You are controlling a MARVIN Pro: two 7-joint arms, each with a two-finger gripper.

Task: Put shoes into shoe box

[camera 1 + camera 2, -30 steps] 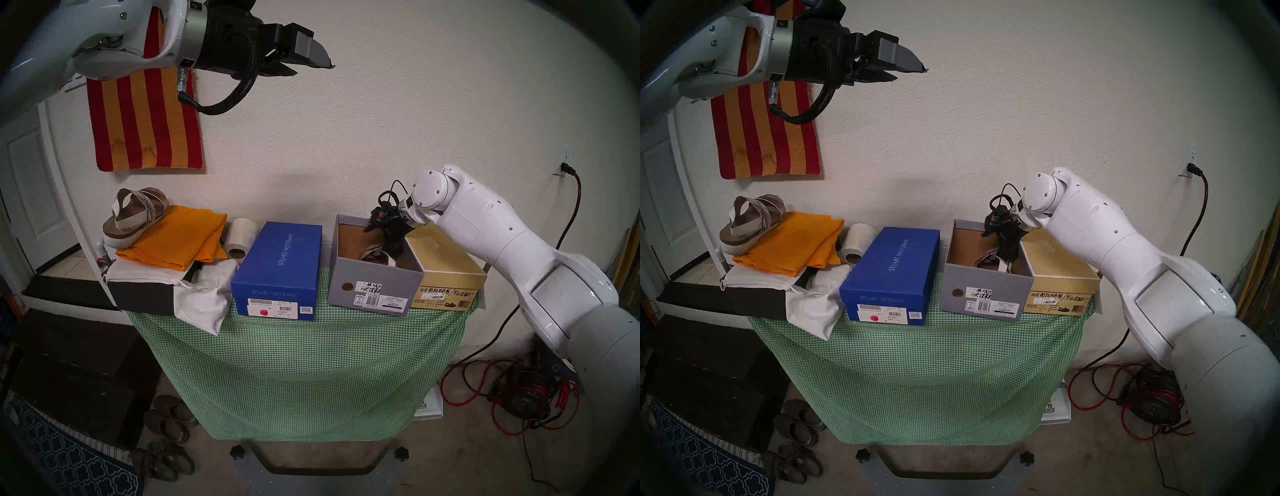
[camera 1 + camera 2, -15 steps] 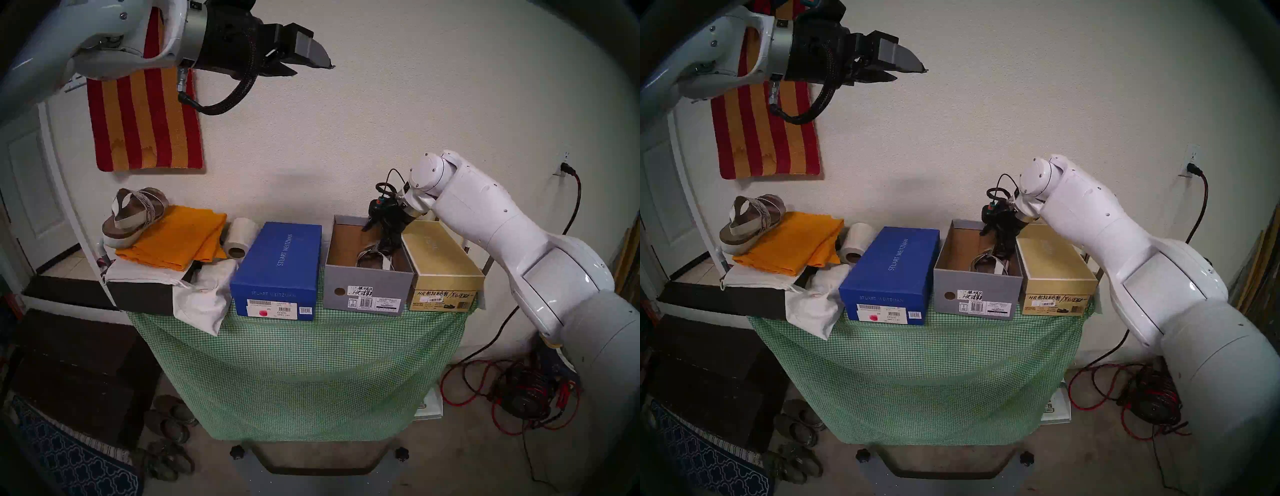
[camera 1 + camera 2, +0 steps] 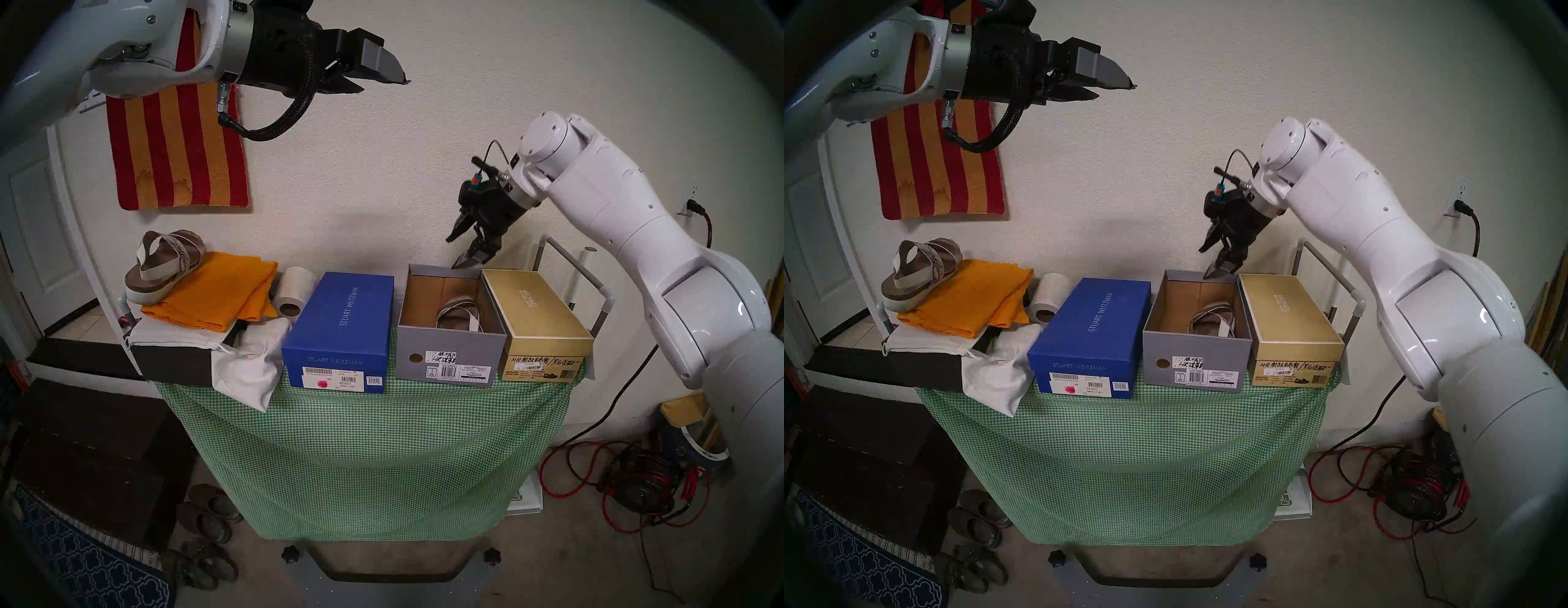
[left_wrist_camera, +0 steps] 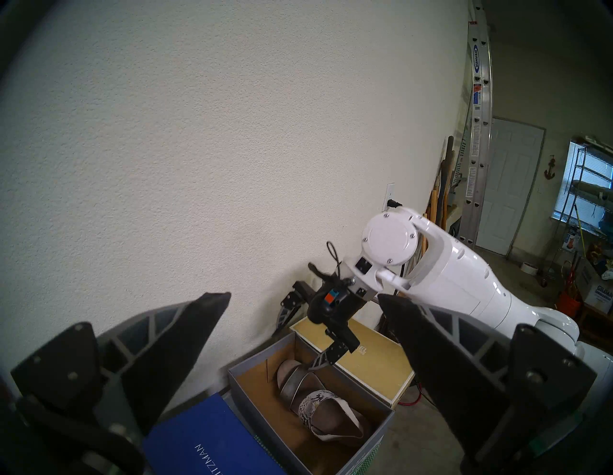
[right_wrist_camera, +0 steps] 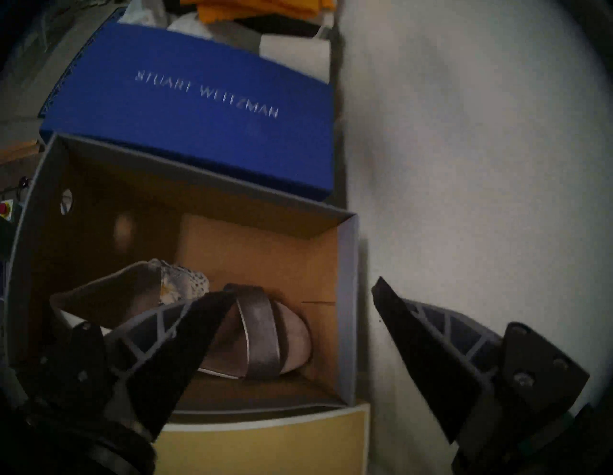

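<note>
The green-checked table (image 3: 365, 446) carries three boxes in a row. The blue box (image 3: 343, 322) reads STUART WEITZMAN on lid and front. The grey shoe box (image 3: 449, 352) stands lidless between it and the gold box (image 3: 539, 314); its white label reads VIONIC, with handwriting above. The gold box is marked MICHAEL and bears handwritten "HR" text. One sandal (image 3: 460, 316) lies inside the grey box; the other sandal (image 3: 165, 265) rests on the orange cloth (image 3: 220, 293), well apart. The right gripper (image 3: 460, 250) hangs above the grey box's far edge, jaws spread, empty. The left gripper (image 3: 382, 83) is raised high, jaws spread, empty.
</note>
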